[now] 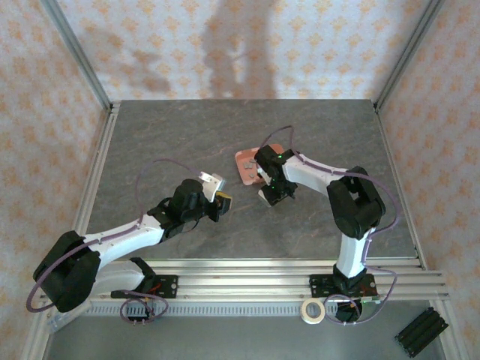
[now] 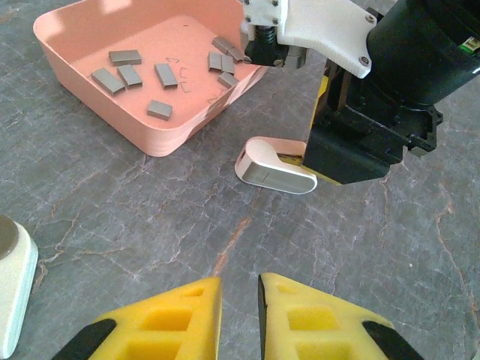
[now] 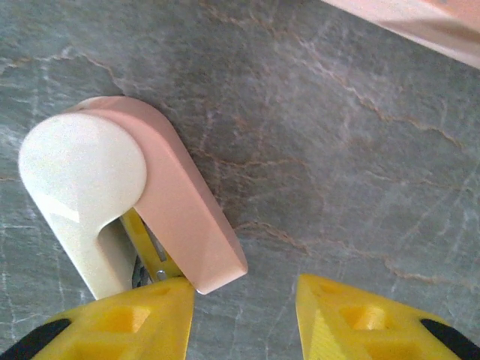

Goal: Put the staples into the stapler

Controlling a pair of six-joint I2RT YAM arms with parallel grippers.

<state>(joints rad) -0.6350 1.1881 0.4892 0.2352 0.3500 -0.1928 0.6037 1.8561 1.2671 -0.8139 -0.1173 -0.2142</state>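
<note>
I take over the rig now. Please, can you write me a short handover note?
Left gripper: part open, empty, over bare table.
Right gripper: open, one finger beside the stapler, not gripping it.
Staples: loose in the tray; the stapler lies on the table next to it.
Done: no strip taken yet.
To do: open the stapler, pick a strip, insert it, close.

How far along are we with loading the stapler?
Done: nothing visible; grey metal staple strips lie in the salmon-pink rectangular tray. In hand: the open right tool hovers at the pale pink-and-white mini stapler, not gripping it. Remaining: grasp stapler, open it, insert a strip.
</note>
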